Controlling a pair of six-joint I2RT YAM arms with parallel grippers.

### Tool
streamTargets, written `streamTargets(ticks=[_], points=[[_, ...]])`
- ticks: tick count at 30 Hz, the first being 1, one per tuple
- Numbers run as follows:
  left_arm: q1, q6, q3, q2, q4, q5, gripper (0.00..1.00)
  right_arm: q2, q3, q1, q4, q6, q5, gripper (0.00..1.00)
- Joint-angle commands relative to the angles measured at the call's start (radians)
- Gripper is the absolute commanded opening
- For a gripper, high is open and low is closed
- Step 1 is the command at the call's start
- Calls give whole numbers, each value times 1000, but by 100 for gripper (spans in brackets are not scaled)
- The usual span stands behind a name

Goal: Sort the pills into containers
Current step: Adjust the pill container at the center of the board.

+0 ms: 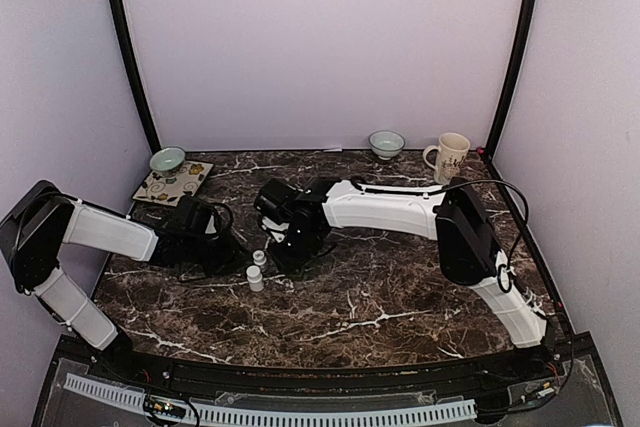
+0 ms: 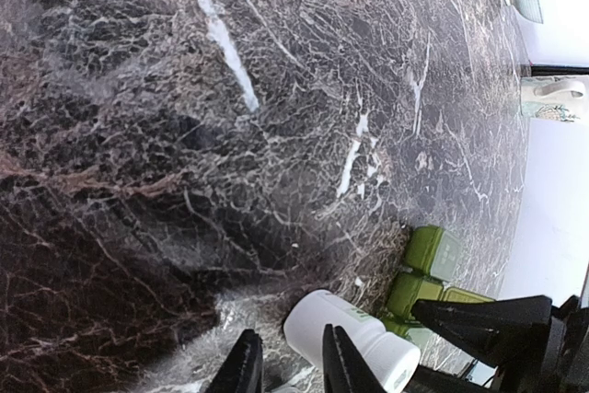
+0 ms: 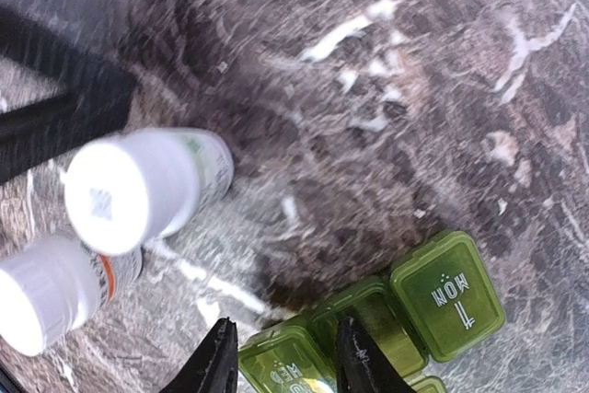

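Note:
The containers [image 3: 448, 294] are one green box of lidded compartments in more than one row, marked MON and WED; its middle compartment looks dark. My right gripper [image 3: 287, 361] hangs open just over it, its fingers either side of the WED compartment; I cannot tell whether they touch. In the top view that gripper [image 1: 295, 250] hides the box. Two white bottles [image 1: 256, 269] stand between the arms. My left gripper [image 2: 290, 370] is part open, with the edge of one bottle showing between its fingers and the other just beyond its right finger. The green box [image 2: 431, 255] lies past that bottle. No pills are in view.
At the back left a green bowl [image 1: 167, 159] sits by a patterned mat [image 1: 172, 185]. A second bowl [image 1: 386, 143] and a cream mug [image 1: 448, 157] stand at the back right. Pale walls with black posts enclose the marble table [image 1: 400, 297].

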Motion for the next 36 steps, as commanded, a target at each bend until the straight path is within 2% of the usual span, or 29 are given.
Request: streamTargets(ticks=[1,8,10,28,36], points=[[5,3,-12,-33,-12,8,26,-22,-47,32,-32,-39,-20,38],[5,8,-4,-36,-22,9,26,-60,-25,32,6,-46,59,56],[7,12,-1,-42,-30,6,26,-66,-13,31,9,-48,67,58],[6,8,-7,-66,-53,-19,25,-87,110,30,-23,-45,62,59],[5,9,-20,-87,-90,-43,21,-29,208,31,-33,-46,30,55]])
